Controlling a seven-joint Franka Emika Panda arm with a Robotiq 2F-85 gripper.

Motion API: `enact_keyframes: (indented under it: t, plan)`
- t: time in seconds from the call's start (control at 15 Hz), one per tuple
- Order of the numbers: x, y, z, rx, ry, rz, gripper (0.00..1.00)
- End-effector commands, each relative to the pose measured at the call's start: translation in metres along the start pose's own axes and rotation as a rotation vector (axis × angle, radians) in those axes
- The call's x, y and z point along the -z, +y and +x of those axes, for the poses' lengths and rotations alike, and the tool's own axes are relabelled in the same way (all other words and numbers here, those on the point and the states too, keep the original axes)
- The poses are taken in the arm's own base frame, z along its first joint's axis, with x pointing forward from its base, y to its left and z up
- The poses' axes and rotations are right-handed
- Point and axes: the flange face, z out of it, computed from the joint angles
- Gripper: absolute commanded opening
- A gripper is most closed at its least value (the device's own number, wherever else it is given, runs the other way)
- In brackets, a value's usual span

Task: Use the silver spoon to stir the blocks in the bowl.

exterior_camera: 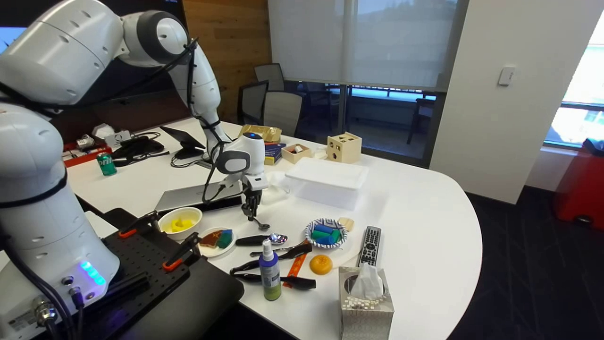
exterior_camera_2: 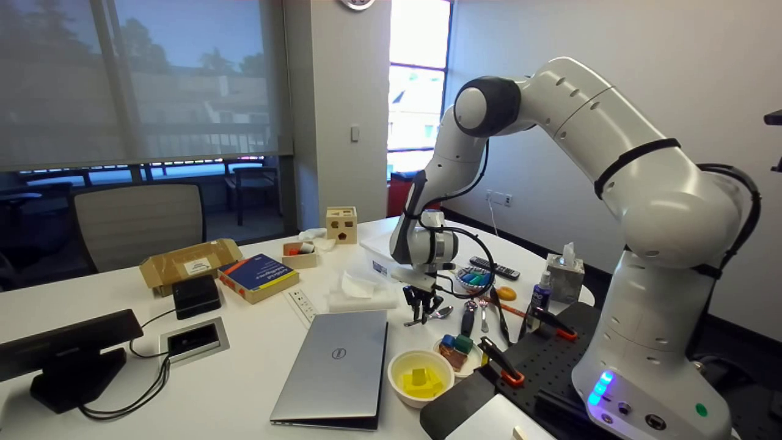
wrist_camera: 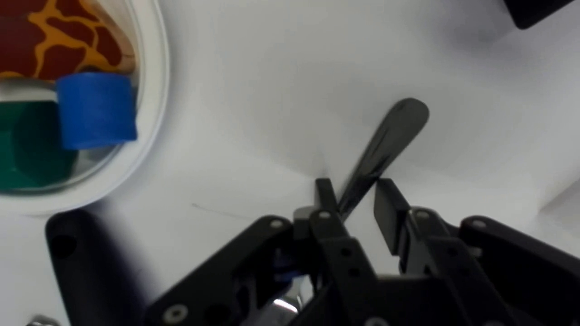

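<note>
Over counter [exterior_camera: 420, 236], gripper [wrist_camera: 354, 192] straddles silver spoon [wrist_camera: 383, 151], jaws slightly apart (pickup step likely in hand); next move should call for closing, lifting, carrying to bowl [exterior_camera: 326, 222].

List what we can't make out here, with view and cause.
Scoop end of the spoon: wrist view, mostly hidden by the gripper.
Whether the gripper holds the spoon: dark against dark in wrist view, too small in both exterior views.
Floor of the patterned bowl: both exterior views, mostly covered by blocks.
Outline of the white plate: wrist view, cut by left and top edges.
Any labels on the remote: both exterior views, too small.
</note>
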Motion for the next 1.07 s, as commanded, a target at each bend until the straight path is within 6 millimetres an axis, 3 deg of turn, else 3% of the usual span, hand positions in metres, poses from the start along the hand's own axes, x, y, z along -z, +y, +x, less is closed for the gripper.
enact_keyframes:
  t: [0.0, 0.33, 0.53, 0.73, 1.0]
  plan:
    - [-0.008, -0.001, -0.002, -0.009, -0.003, -0.036, 0.01]
    - [0.002, -0.001, 0.000, -0.018, -0.045, 0.035, 0.03]
    - [0.014, 0.005, 0.013, -0.053, -0.096, 0.118, 0.03]
    - [0.032, 0.016, 0.035, -0.062, -0.136, 0.222, 0.03]
    - [0.059, 0.031, 0.082, -0.034, -0.174, 0.341, 0.03]
